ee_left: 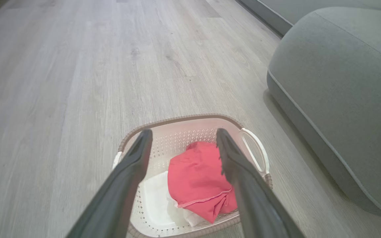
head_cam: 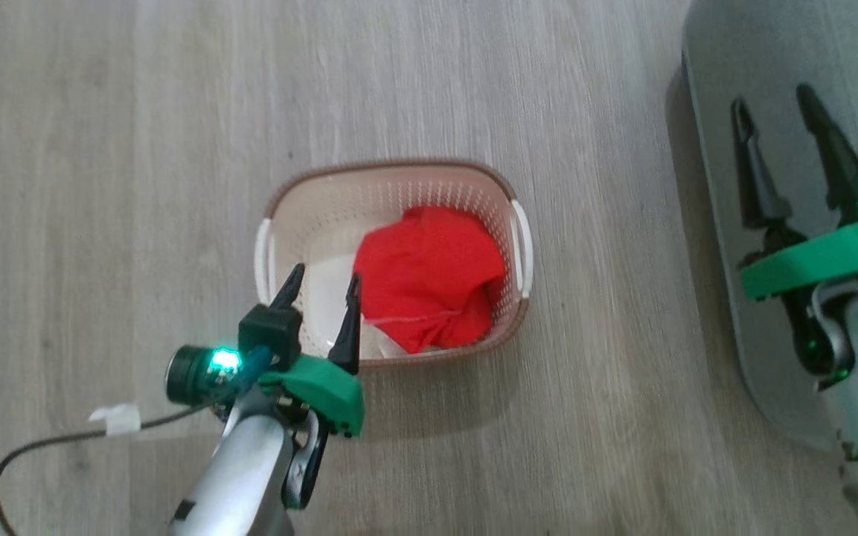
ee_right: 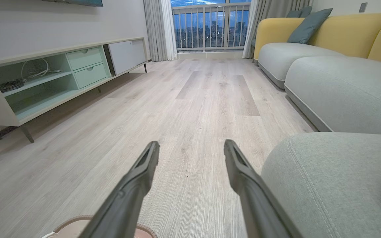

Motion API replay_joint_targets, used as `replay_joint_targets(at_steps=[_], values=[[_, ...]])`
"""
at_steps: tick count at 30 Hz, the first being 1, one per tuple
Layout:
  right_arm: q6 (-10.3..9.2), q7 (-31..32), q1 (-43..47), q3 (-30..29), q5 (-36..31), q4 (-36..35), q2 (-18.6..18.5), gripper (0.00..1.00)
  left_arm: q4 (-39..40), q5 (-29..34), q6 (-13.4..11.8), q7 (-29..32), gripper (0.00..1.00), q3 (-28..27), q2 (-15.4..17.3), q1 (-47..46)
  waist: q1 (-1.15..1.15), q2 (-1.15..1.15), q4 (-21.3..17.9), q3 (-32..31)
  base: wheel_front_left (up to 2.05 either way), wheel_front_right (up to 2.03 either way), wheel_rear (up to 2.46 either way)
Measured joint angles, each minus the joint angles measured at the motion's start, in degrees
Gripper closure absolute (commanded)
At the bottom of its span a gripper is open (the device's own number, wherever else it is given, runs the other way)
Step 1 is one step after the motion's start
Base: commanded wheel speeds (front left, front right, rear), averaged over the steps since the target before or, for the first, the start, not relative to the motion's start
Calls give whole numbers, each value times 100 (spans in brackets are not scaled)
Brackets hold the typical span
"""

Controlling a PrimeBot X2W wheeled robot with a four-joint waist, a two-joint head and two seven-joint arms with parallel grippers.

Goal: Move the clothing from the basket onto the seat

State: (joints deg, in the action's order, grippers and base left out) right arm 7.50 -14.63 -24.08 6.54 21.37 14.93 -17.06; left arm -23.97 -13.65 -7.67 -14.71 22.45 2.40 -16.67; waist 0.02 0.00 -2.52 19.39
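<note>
The left gripper (head_cam: 327,274) hangs over the basket (head_cam: 391,165), fingers apart, empty. One red garment (head_cam: 429,275) lies inside (right half). The right gripper (head_cam: 771,97), also spread and empty, hovers over the seat (head_cam: 726,45).

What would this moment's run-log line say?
left gripper: open, empty, at basket | right gripper: open, empty, by seat | clothing: red piece in basket, not yet grasped
</note>
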Motion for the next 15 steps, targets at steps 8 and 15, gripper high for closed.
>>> replay_joint_targets(at_steps=[8,15], values=[[0,0,-558,79,114,-300,-175,0,-498,-199,-125,0,0,493,-2,-792,0,0,-230,808,0,0,0],[0,-1,-1078,186,171,-503,-186,0,-1029,-399,-164,0,0,936,-5,-1622,0,0,-441,1573,0,0,0]])
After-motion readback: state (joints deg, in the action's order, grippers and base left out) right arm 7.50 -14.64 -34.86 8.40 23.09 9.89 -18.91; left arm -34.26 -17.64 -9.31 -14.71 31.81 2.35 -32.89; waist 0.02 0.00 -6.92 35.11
